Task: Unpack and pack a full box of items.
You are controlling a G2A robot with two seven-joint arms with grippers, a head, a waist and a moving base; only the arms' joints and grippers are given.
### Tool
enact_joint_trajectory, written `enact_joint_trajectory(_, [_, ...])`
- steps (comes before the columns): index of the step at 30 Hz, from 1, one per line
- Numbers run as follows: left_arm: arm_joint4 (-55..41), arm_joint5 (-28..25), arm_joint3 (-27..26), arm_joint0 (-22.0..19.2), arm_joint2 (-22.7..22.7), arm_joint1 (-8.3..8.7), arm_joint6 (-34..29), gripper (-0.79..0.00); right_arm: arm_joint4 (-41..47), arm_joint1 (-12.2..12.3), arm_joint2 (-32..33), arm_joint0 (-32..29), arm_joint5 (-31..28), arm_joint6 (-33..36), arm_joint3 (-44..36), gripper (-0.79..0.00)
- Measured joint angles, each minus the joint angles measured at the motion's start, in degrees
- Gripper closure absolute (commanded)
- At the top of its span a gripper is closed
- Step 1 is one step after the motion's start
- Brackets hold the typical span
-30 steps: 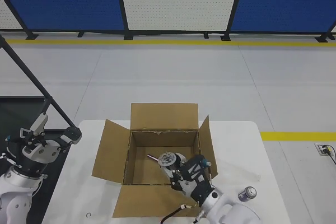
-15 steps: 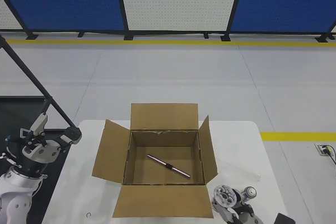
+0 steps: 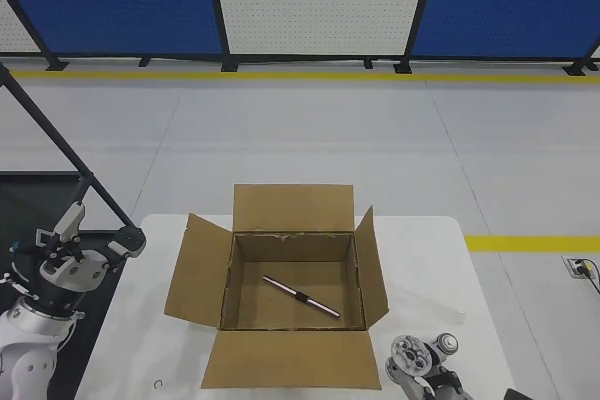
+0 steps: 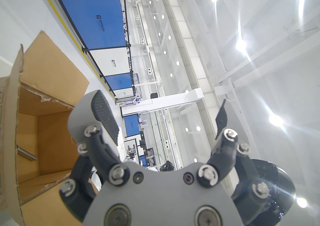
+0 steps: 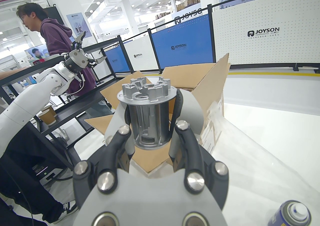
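Unpacking looks nearly done: right claw [image 5: 153,109] grasps a metal housing [image 5: 146,91] outside the box [image 3: 293,247], one rod [image 3: 300,296] left inside; left claw [image 4: 162,114] gapes.

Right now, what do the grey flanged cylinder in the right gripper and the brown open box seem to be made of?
The grey flanged cylinder: probably cast metal, perhaps aluminium; matte silver surface with dull highlights and rough moulded ribs. The brown open box: corrugated cardboard, matte; a torn, fluted edge shows in the left wrist view.
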Motion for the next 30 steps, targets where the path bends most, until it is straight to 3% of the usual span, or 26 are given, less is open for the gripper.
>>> enact_joint_trajectory(5, [0.0, 0.0, 0.0, 0.0, 0.0, 0.0, 0.0, -0.785, -0.7, 0.51, -0.15, 1.23, -1.35, 0.09, 1.69, 0.0])
enact_joint_trajectory(8, [0.0, 0.0, 0.0, 0.0, 0.0, 0.0, 0.0, -0.785, -2.8, 1.08, 1.97, 1.47, -4.51, -4.24, 5.51, 0.0])
enact_joint_trajectory(15, [0.0, 0.0, 0.0, 0.0, 0.0, 0.0, 0.0, -0.785, -10.89, 2.27, 7.88, 0.9, -10.99, -24.85, 17.26, 0.0])
enact_joint_trajectory(19, [0.0, 0.0, 0.0, 0.0, 0.0, 0.0, 0.0, -0.785, -19.46, 2.83, 7.46, 2.26, -8.33, -36.39, 25.11, 0.0])
enact_joint_trajectory(22, [0.0, 0.0, 0.0, 0.0, 0.0, 0.0, 0.0, -0.785, -20.99, 3.07, 6.37, 4.16, -7.41, -37.43, 30.52, 0.0])
enact_joint_trajectory(30, [0.0, 0.0, 0.0, 0.0, 0.0, 0.0, 0.0, -0.785, -20.83, 3.06, 6.42, 4.11, -7.49, -37.19, 30.28, 0.0])
